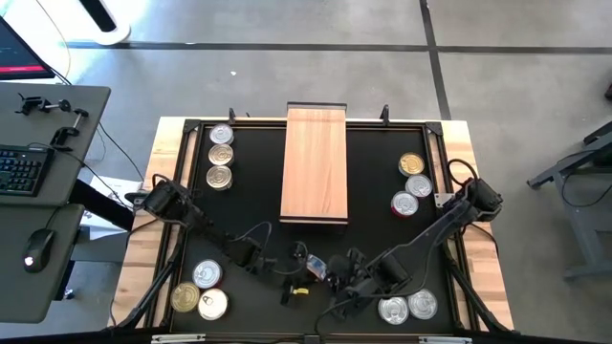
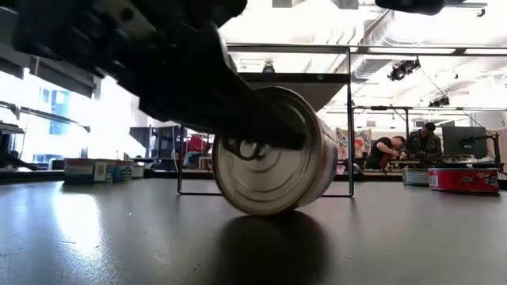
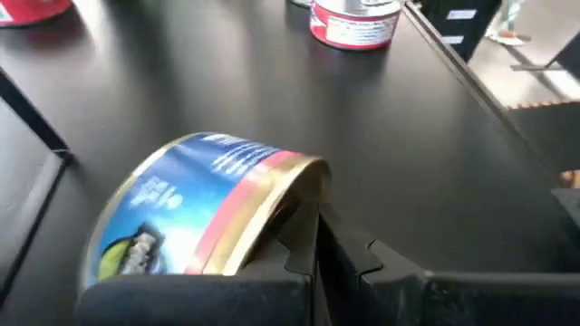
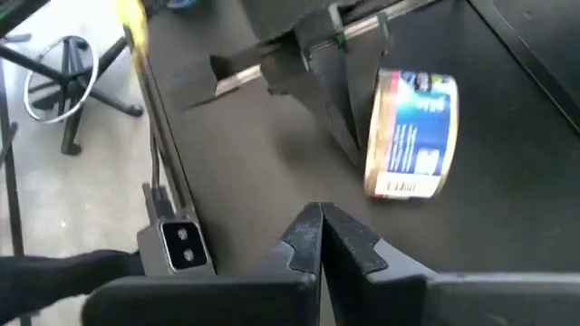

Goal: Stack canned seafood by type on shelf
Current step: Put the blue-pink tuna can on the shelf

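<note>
A black desk (image 1: 258, 191) with a pale wooden frame stands on a grey floor, with an open workshop room behind it. A long light-brown wooden shelf (image 1: 315, 164) lies at the middle of the desk's far half, with bare black surface on both sides of it. Flat round tins sit in groups near the edges: three by the far left edge (image 1: 220, 156), three by the far right edge (image 1: 412, 183), three at the near left corner (image 1: 202, 290) and two at the near right corner (image 1: 408, 308). Both dark arms reach into the near middle of the desk. The left end effector (image 3: 313, 258) is pinching a tin with a blue, red and gold label (image 3: 204, 217), tipped up on its edge close above or on the desk; whether it touches cannot be told. In the low view this tin (image 2: 273, 154) shows its silver face. The right end effector (image 4: 322, 237), its fingers pressed together and holding nothing, hovers just beside that tin (image 4: 412, 134). The near middle is crowded with arms; the desk between shelf and side groups is open.
</note>
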You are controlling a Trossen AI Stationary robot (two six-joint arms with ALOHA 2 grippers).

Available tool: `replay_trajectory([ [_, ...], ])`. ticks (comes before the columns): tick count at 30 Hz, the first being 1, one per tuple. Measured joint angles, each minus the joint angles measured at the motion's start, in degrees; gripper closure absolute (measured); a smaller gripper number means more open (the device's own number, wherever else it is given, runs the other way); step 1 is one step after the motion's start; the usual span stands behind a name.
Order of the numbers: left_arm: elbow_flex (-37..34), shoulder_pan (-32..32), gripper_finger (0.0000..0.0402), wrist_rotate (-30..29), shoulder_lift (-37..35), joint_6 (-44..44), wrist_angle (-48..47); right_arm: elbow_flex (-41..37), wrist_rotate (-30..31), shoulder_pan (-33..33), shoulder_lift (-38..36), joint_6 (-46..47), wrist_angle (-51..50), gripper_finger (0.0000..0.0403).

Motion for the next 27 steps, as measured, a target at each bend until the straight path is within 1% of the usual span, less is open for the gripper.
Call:
replay_trajectory([
  [4,0.2,-0.3,0.0401,7.1,-3.7,0.5,-1.4,0.0,0.0,-0.2,0.0,-2.0,0.0,0.0403],
  [7,0.2,-0.6,0.0402,8.5,-8.8,0.5,-7.7,0.0,-0.8,-2.0,0.0,-1.8,-0.4,0.0398],
  [9,0.2,-0.7,0.0402,8.2,-13.1,0.5,-14.2,0.0,-3.4,-3.6,0.0,-2.9,-0.8,0.0383],
  [11,0.2,-0.9,0.0402,8.0,-17.8,-0.2,-19.3,0.0,-6.6,-5.1,0.0,-3.1,-0.9,0.0356],
  [14,0.2,-1.9,0.0402,6.0,-24.7,-1.1,-27.5,0.0,-9.6,-7.0,0.2,-4.1,-1.1,0.0294],
  [18,0.2,-4.1,0.0402,1.1,-32.7,-3.6,-35.9,0.0,-10.5,-8.7,0.4,-6.2,-1.0,0.0199],
  [21,0.2,-6.4,0.0401,-3.1,-37.4,-6.6,-40.5,0.0,-10.4,-9.5,0.4,-8.8,-1.0,0.0138],
  [24,0.2,-9.0,0.0402,-7.1,-40.5,-9.2,-42.9,0.0,-8.0,-10.1,1.1,-11.0,-1.3,0.0097],
  [27,0.2,-11.2,0.0402,-11.0,-42.1,-11.1,-42.7,0.0,-7.4,-10.4,3.0,-11.8,-1.3,0.0079],
])
